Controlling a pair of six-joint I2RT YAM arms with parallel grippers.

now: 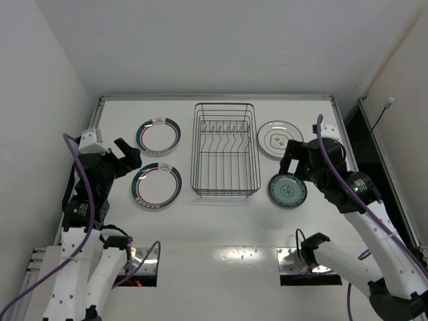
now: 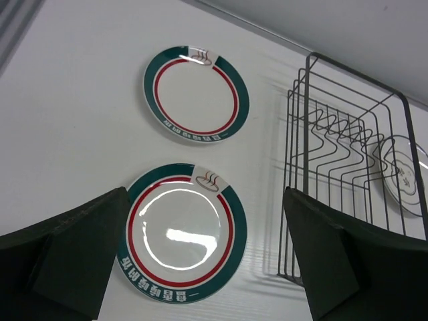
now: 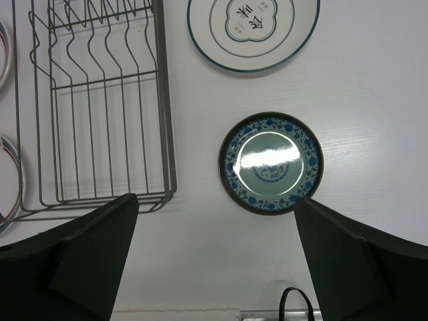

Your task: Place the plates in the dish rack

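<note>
- The dish rack [image 1: 225,150] stands flat on the white bench [image 1: 221,227], in the middle between the two arms, with its open side up and nothing in it.
- Its long axis runs from the arms' side toward the far edge. The row of upright wavy dividers [image 1: 225,128] sits in its far half and runs across the short width.
- Two plates lie flat to the left of the rack, one behind the other: the far banded plate [image 1: 158,136] and the near banded plate [image 1: 156,186]. Each has a teal rim and a thin red ring.
- On each banded plate a white patch with a small steaming-bowl mark points to the far side. White characters line the teal band on the near side [image 2: 175,289], but they are not legible to me.
- Right of the rack, the white plate [image 1: 280,138] lies at the far side and the smaller blue patterned plate [image 1: 287,190] nearer.
- The white plate [image 3: 253,27] has a thin teal edge line and dark characters inside a lobed outline at its centre. I cannot read them with confidence.
- The left fingers [image 2: 73,254] stand wide apart and hold nothing. The near banded plate [image 2: 182,232] shows between them.
- The right fingers [image 3: 354,261] are also spread wide and hold nothing. The blue patterned plate [image 3: 271,163] shows between them.
</note>
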